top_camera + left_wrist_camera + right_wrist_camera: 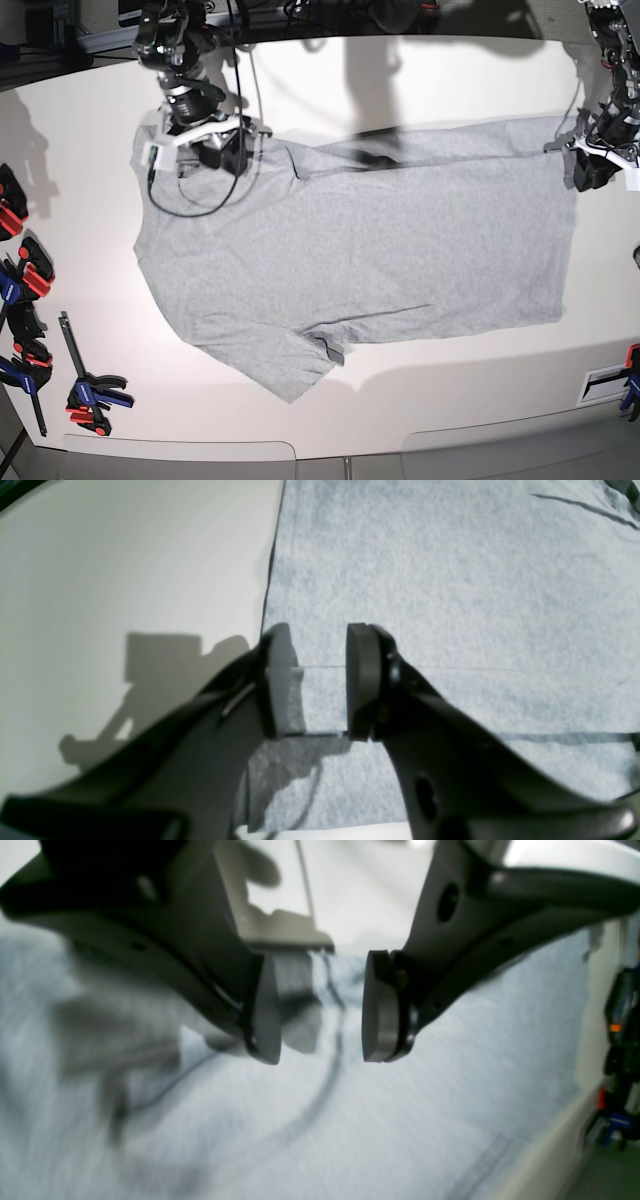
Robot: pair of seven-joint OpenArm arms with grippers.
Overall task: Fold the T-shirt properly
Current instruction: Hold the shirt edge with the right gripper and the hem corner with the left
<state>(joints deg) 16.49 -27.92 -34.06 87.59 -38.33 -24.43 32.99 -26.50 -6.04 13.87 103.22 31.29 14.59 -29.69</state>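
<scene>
The light grey T-shirt [380,250] lies spread flat on the white table [450,80], plain side up, with its sleeves toward the left of the base view. My left gripper [595,170] is at the shirt's far right corner. In the left wrist view it [317,650] is open, its pads straddling the cloth [425,580] just inside the side edge. My right gripper [215,150] is over the shirt's upper left shoulder area. In the blurred right wrist view it [322,1050] is open just above the fabric [400,1120], with nothing between the pads.
A black cable [190,205] loops from the right arm over the shirt's upper left part. Several red, blue and black clamps [20,260] lie along the table's left edge, with more [90,395] at the front left. Another clamp [630,385] sits at the right edge.
</scene>
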